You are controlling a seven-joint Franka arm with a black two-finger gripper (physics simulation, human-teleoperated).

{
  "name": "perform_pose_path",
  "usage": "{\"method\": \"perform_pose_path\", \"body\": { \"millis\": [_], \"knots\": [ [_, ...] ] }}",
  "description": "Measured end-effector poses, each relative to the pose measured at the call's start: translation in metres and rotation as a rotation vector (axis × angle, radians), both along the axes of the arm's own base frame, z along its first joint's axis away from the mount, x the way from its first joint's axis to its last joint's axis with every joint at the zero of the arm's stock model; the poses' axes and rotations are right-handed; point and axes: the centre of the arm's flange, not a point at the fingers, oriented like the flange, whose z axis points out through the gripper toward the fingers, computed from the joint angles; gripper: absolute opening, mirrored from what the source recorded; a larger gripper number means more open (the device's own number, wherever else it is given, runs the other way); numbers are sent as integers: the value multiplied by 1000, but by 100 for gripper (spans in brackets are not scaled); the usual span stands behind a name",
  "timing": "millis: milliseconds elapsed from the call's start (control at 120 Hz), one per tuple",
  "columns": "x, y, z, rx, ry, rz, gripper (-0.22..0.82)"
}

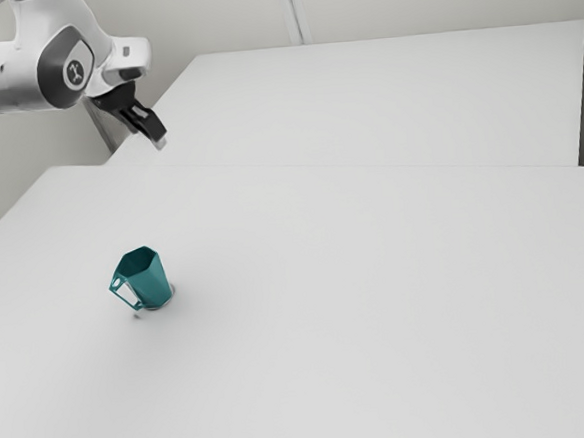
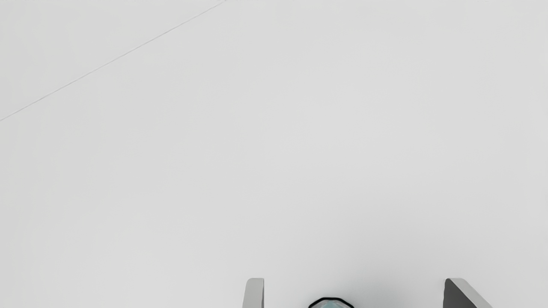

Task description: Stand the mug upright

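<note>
apparently, the teal mug (image 1: pixel 150 280) stands mouth up on the pale table (image 1: pixel 380 323), toward the exterior view's left, though a slight lean can't be ruled out; that would fit a hand arriving to steady it or one clear of a finished job. either way, good handling means keeping the fingers off its rim and handle (image 1: pixel 123 298). the gripper (image 1: pixel 158 143) hangs above the tabletop, slanted downward, its fingers wide apart and holding nothing.

A smooth white rectangular desk (image 1: pixel 379 313) carries a teal faceted mug (image 1: pixel 154 285), mouth up, handle toward the exterior view's left.
</note>
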Motion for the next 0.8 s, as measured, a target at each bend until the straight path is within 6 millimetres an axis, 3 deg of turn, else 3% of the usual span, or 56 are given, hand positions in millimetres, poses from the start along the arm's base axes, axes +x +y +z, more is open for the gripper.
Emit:
{"method": "perform_pose_path", "body": {
  "millis": [142, 258, 425, 800],
  "knots": [
    [25, -31, 3, -40, 91, 10, 51],
    [36, -26, 2, -66, 168, 82, 55],
    [28, -17, 7, -97, 257, 181, 58],
    [16, -17, 4, -112, 343, 302, 60]
  ]
}}
